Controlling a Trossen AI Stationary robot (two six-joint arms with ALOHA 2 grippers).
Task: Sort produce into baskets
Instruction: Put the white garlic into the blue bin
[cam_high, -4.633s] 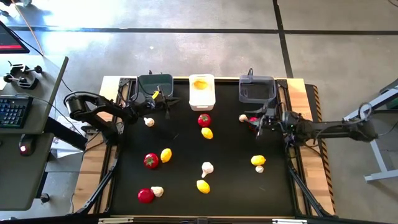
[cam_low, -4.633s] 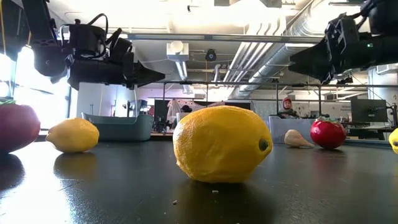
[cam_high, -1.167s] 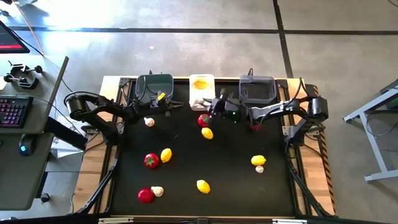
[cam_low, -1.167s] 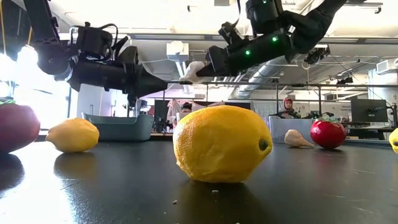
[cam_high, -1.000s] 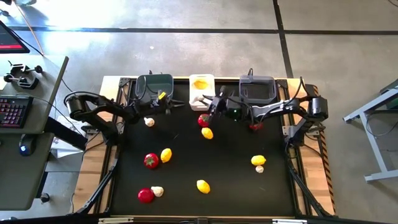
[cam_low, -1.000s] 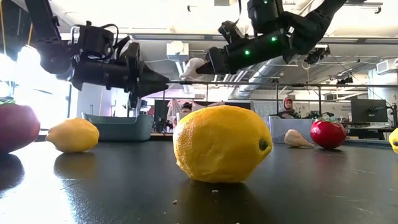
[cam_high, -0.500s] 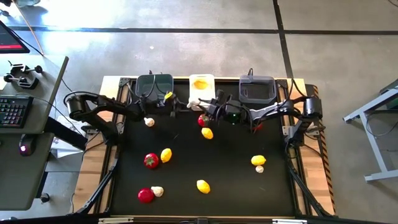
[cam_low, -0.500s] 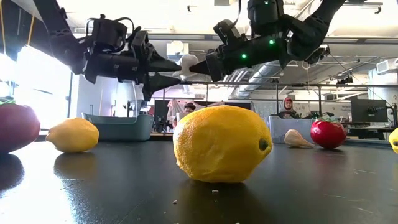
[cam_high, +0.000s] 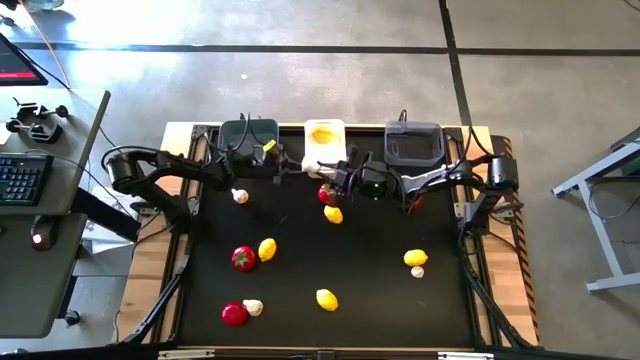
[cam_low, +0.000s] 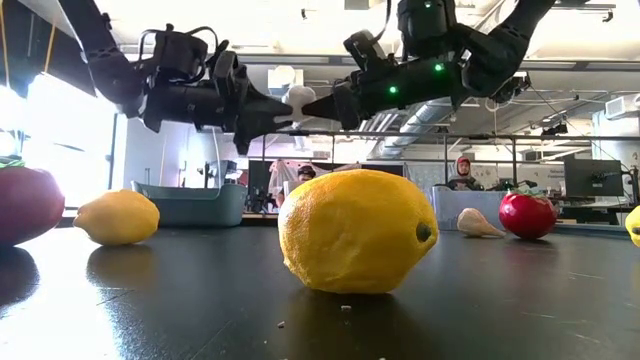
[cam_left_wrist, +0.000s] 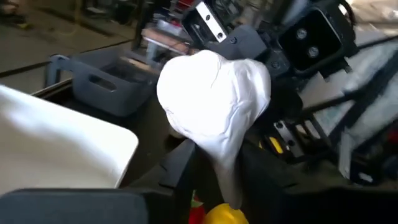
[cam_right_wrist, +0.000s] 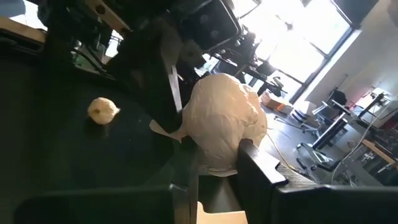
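Note:
My right gripper (cam_high: 326, 175) is shut on a white garlic piece (cam_low: 297, 100), held in the air in front of the white basket (cam_high: 325, 158). My left gripper (cam_high: 292, 172) is open and faces it from the left. Its fingers stand on either side of the garlic's stem (cam_left_wrist: 227, 177). Two dark grey baskets (cam_high: 250, 135) (cam_high: 413, 143) flank the white one, which holds a lemon (cam_high: 323, 134). Tomatoes (cam_high: 243, 258), lemons (cam_high: 326, 298) and garlic pieces (cam_high: 240, 196) lie on the black table. My right gripper pinches the garlic's bulb (cam_right_wrist: 224, 146) between its two fingers (cam_right_wrist: 252, 163). It comes level from the table's right side. The garlic is lifted clear, and its stem (cam_right_wrist: 165, 130) points at my left gripper. I cannot tell whether my left gripper's fingers (cam_left_wrist: 183, 165) touch the stem.
A tomato (cam_high: 327, 193) and a lemon (cam_high: 333, 213) lie just below the two grippers. A lemon (cam_high: 415, 258) with a garlic piece (cam_high: 417, 271) lies at the right. A tomato (cam_high: 234, 314) and a garlic piece (cam_high: 253, 307) lie at the near left.
My left gripper has gone toward the table's right edge, up to the garlic, and its open fingers now reach around the stem end. My right gripper has picked the garlic up from the table and moved toward the table's left with it.

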